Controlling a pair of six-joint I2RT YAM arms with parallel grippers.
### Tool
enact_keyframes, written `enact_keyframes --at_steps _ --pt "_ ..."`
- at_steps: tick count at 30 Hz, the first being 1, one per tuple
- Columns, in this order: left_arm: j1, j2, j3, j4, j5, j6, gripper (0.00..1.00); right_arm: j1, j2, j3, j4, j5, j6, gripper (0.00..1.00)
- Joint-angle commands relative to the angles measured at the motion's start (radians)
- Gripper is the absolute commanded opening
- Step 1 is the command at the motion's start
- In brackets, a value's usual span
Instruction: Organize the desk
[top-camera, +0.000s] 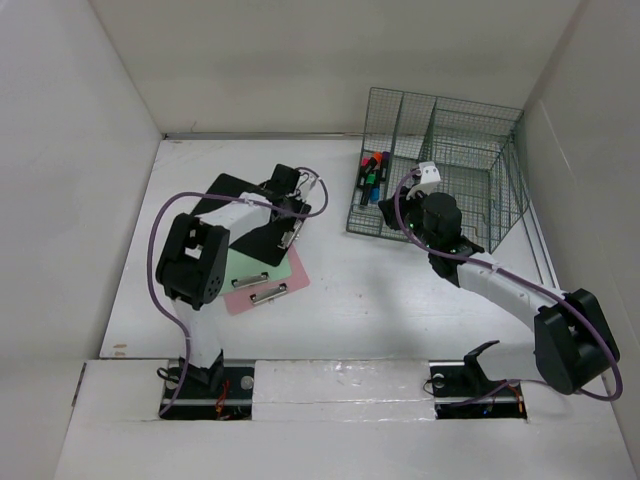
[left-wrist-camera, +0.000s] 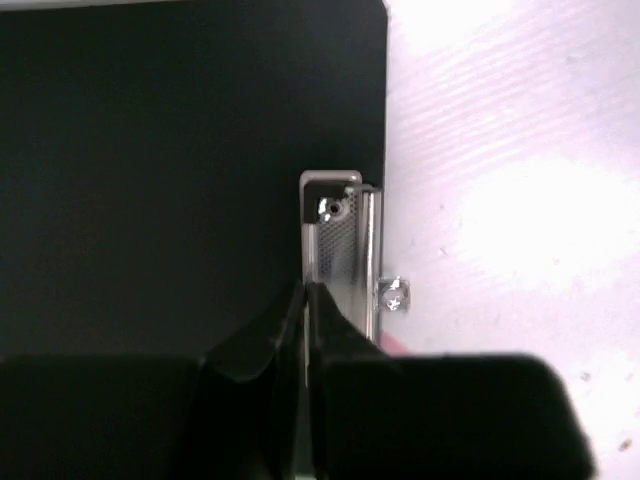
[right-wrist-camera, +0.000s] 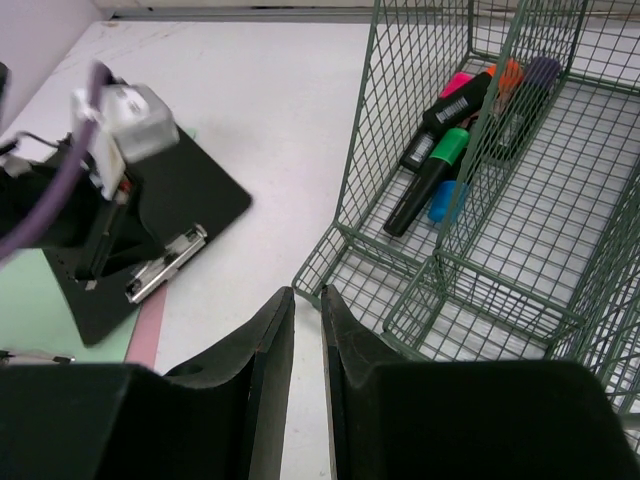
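Note:
The white desk (top-camera: 400, 290) bears a black clipboard (top-camera: 262, 240) lying over a green clipboard (top-camera: 258, 268) and a pink clipboard (top-camera: 238, 300) at centre left. My left gripper (top-camera: 290, 212) is down on the black clipboard, and in the left wrist view it (left-wrist-camera: 305, 288) is shut on the edge of the metal clip (left-wrist-camera: 340, 240). My right gripper (top-camera: 418, 182) hovers over the front of the green wire rack (top-camera: 500, 170). Its jaws (right-wrist-camera: 307, 292) stand a narrow slit apart with nothing between them. The black clipboard also shows in the right wrist view (right-wrist-camera: 190, 185).
Several markers (top-camera: 372, 178) lie in the rack's left compartment, also seen from the right wrist (right-wrist-camera: 440, 150). The rack's other compartments hold nothing. Upright white walls (top-camera: 90, 150) close in the desk on the left, back and right. Purple cables loop off both arms.

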Motion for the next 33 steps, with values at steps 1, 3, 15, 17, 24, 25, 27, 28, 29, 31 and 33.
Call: enact_keyframes --at_steps 1,3,15,17,24,25,27,28,29,31,33 --pt "-0.007 -0.027 0.017 -0.099 0.003 -0.011 0.00 -0.003 -0.026 -0.002 0.045 0.004 -0.009 0.23" --pt "-0.034 -0.049 0.032 -0.113 -0.009 -0.019 0.00 -0.003 -0.024 -0.001 0.044 0.000 -0.009 0.23" --pt "-0.088 -0.092 0.120 -0.228 -0.072 -0.126 0.00 0.064 -0.076 0.031 -0.014 0.028 -0.032 0.25" --pt "-0.088 -0.104 0.121 -0.245 -0.078 -0.132 0.00 0.064 -0.081 0.033 -0.018 0.026 -0.034 0.25" --pt "-0.099 -0.090 0.055 -0.220 -0.286 -0.215 0.08 0.077 -0.084 0.037 -0.019 0.026 -0.037 0.27" --pt "-0.099 -0.075 0.066 -0.211 -0.286 -0.210 0.11 0.077 -0.084 0.036 -0.019 0.029 -0.037 0.27" --pt "-0.099 -0.066 0.095 -0.205 -0.279 -0.207 0.20 0.077 -0.083 0.036 -0.019 0.027 -0.040 0.27" --pt "-0.085 -0.061 0.103 -0.200 -0.267 -0.200 0.32 0.077 -0.083 0.036 -0.019 0.027 -0.040 0.27" --pt "-0.076 -0.059 0.109 -0.197 -0.261 -0.198 0.36 0.077 -0.081 0.036 -0.019 0.027 -0.040 0.27" --pt "-0.051 -0.061 0.117 -0.187 -0.214 -0.197 0.40 0.077 -0.080 0.034 -0.018 0.027 -0.040 0.27" --pt "-0.031 -0.059 0.118 -0.182 -0.171 -0.187 0.40 0.077 -0.077 0.033 -0.016 0.026 -0.040 0.27"
